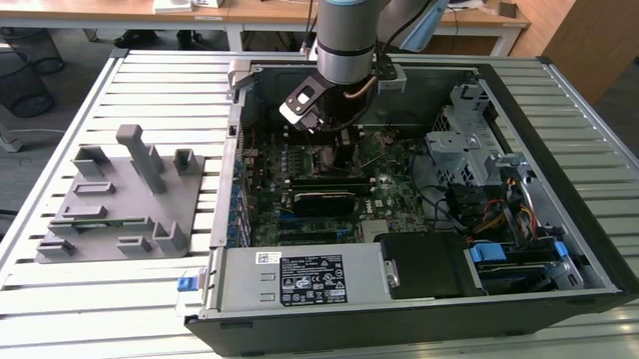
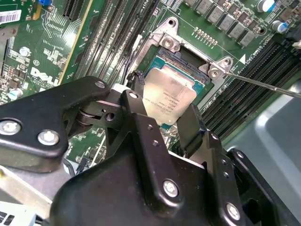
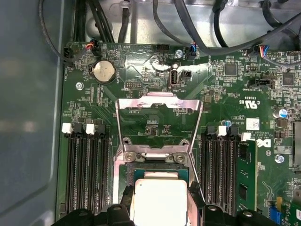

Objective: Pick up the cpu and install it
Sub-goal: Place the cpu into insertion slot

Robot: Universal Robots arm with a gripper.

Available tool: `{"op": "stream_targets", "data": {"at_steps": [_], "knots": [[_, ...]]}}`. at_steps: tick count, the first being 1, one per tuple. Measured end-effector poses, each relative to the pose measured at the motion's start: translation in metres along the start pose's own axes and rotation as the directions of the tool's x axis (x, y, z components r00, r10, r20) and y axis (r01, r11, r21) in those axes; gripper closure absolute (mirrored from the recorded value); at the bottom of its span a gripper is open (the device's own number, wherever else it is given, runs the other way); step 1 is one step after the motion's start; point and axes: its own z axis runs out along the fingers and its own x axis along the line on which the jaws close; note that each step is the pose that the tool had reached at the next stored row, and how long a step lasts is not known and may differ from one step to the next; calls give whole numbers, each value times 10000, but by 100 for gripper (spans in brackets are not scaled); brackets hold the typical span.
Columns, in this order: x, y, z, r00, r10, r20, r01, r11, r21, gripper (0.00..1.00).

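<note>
The cpu [image 2: 168, 95], a flat square chip with a silvery top and pale rim, sits between my gripper's [image 2: 164, 120] two black fingers [image 2: 136, 110], which are shut on its opposite edges. It hangs just over the open motherboard socket [image 2: 186, 59], slightly offset from the socket's frame. In the first wrist view the cpu [image 3: 159, 200] sits below the raised metal load plate [image 3: 160, 104], with the gripper [image 3: 160, 207] around it. In the exterior view the gripper [image 1: 337, 140] reaches down into the open computer case [image 1: 589, 247], over the middle of the green board.
Memory slots [image 3: 87, 169] flank the socket on both sides. A thin metal lever [image 2: 263, 84] sticks out beside the socket. Cables [image 3: 188, 28] run along the case wall. A grey tray [image 1: 120, 198] with upright holders lies on the slatted table, at the exterior view's left.
</note>
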Motion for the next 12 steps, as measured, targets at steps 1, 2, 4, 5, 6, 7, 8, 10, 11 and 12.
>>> {"op": "stream_targets", "data": {"at_steps": [1, 2, 4, 5, 6, 7, 8, 10, 11, 12], "knots": [[0, -2, 7, 10000, 0, 0, 0, 10000, 0, 47], [0, -2, 14, 10000, -1, 0, 1, 10000, 1, 47], [0, -2, 27, 10000, -1, 0, 1, 10000, 1, 47], [0, -2, 32, 10000, -2, 0, 2, 10000, 1, 47], [0, -3, 35, 10000, -2, 1, 2, 10000, 1, 47], [0, -4, 37, 10000, -2, 2, 2, 10000, 2, 47], [0, -3, 38, 10000, -2, 2, 2, 10000, 2, 47], [2, -4, 45, 10000, -1, -1, 1, 10000, 0, 47], [3, -4, 46, 10000, 0, 1, 0, 10000, 1, 47], [6, -4, 47, 10000, 1, -1, -1, 10000, 0, 47]]}}
